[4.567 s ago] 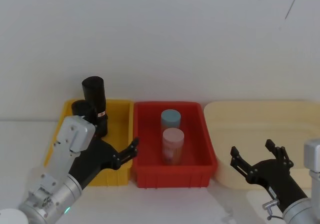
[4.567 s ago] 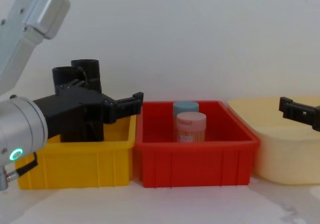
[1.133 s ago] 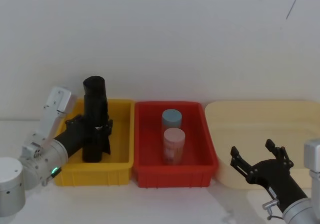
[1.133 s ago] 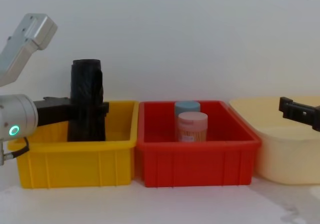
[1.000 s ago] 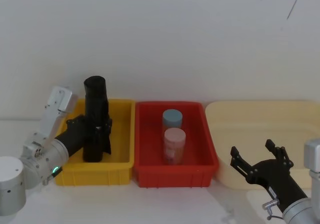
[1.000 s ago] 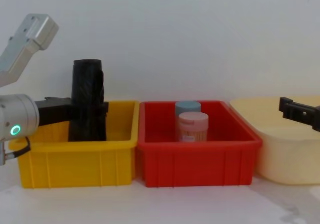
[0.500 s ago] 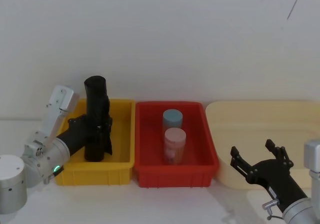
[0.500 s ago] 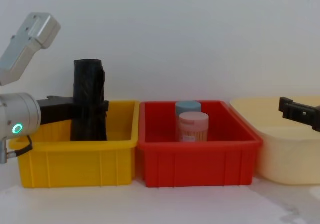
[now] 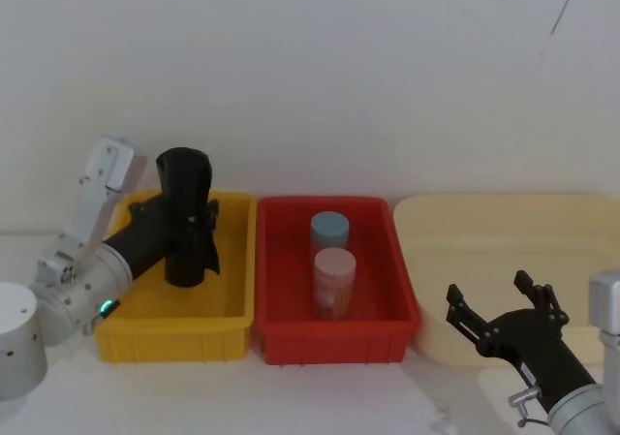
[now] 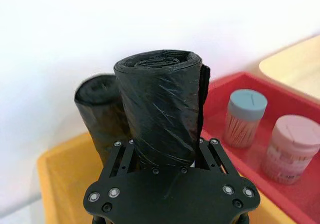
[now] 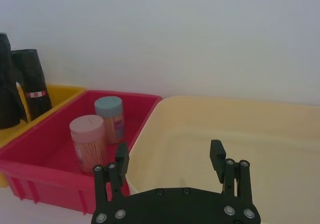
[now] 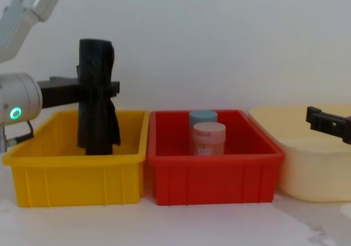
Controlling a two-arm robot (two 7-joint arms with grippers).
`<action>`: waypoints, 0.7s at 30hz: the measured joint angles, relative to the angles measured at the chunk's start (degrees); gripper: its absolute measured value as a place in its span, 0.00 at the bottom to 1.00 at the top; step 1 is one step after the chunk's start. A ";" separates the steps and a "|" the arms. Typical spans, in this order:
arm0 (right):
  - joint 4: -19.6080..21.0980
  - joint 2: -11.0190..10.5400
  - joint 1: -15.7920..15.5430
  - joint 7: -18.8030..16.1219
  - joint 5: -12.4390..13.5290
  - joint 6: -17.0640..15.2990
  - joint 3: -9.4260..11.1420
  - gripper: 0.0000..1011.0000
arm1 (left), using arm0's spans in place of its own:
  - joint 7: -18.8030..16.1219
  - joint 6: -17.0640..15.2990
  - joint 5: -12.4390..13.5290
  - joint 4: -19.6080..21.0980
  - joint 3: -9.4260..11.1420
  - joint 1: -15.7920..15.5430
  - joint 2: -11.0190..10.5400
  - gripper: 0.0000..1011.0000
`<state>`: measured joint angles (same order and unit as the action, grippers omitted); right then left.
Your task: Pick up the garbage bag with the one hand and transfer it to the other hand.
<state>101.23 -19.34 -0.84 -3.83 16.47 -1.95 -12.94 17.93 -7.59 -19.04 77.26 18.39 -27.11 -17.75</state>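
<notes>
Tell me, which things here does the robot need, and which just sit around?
In the job: garbage bag roll, clamped in left gripper; open right gripper.
Lying about: second black roll, yellow bin, red bin, blue-lidded jar, pink-lidded jar, cream tub.

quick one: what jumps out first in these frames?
The left gripper, fingers shut on a black garbage bag roll, holds it upright in the yellow bin at the left. A second black roll stands close by in the same bin. At the right, the right gripper hangs open and empty at the near edge of the cream tray.
</notes>
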 joint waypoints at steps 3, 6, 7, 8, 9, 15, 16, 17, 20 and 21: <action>0.00 0.00 0.00 0.00 0.00 0.00 0.00 0.99 | 0.08 -0.30 -0.04 1.76 -0.36 0.15 -0.30 0.44; 0.00 0.00 0.00 0.00 0.00 0.00 0.00 0.99 | 0.28 -0.50 -0.04 2.65 -0.43 0.23 -0.52 0.44; 0.00 0.00 0.00 0.00 0.00 0.00 0.00 0.99 | 0.48 -0.69 -0.03 3.31 -0.43 0.28 -0.71 0.44; 0.00 0.00 0.00 0.00 0.00 0.00 0.00 0.99 | 0.61 -0.80 -0.03 3.58 -0.43 0.31 -0.79 0.44; 0.00 0.00 0.00 0.00 0.00 0.00 0.00 0.99 | 0.67 -0.85 -0.02 3.84 -0.44 0.34 -0.88 0.44; 0.00 0.00 0.00 0.00 0.00 0.00 0.00 0.99 | 1.57 -1.37 -0.05 5.55 -0.18 0.50 -1.48 0.44; 0.00 0.00 0.00 0.00 0.00 0.00 0.00 0.99 | 1.98 -1.49 -0.14 5.99 -0.01 0.51 -1.65 0.44; 0.00 0.00 0.00 0.00 0.00 0.00 0.00 0.99 | 2.38 -1.61 -0.27 6.36 0.16 0.51 -1.80 0.44; 0.00 0.00 0.00 0.00 0.00 0.00 0.00 0.99 | 3.23 -1.75 -0.62 6.76 0.44 0.49 -2.01 0.44; 0.00 0.00 0.00 0.00 0.00 0.00 0.00 0.99 | 3.49 -1.79 -0.73 6.87 0.52 0.46 -2.07 0.44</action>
<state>101.23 -19.34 -0.84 -3.82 16.47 -1.95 -12.94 21.42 -9.38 -19.77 84.14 18.91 -26.65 -19.82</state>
